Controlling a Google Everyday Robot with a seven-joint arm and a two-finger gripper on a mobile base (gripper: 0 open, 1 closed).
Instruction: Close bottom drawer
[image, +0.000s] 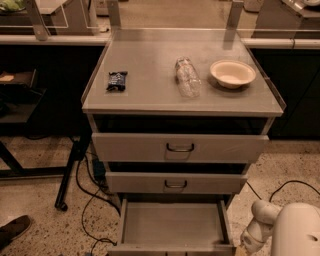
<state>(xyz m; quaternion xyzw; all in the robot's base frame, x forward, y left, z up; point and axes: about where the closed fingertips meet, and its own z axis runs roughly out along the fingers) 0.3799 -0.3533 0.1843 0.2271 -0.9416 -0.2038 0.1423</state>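
- The bottom drawer (172, 225) stands pulled well out at the foot of the cabinet (100, 107). Its grey tray holds nothing, and its front panel runs off the lower edge of the view.
- The gripper (245, 246) sits low at the right, just beside the drawer's right front corner. Whether it is open or closed cannot be told.
- Risk: a push from that corner is off-centre and may skew the drawer and bind it on its runners.
- Risk: contact made too high would meet the middle drawer (175, 183) instead.
- Risk: a hard shove may jolt the cabinet, and the bottle (187, 76) lying on its side could roll towards the bowl (232, 73).
- Risk: floor cables (92, 200) lie close to the drawer's left side and could snag the base.
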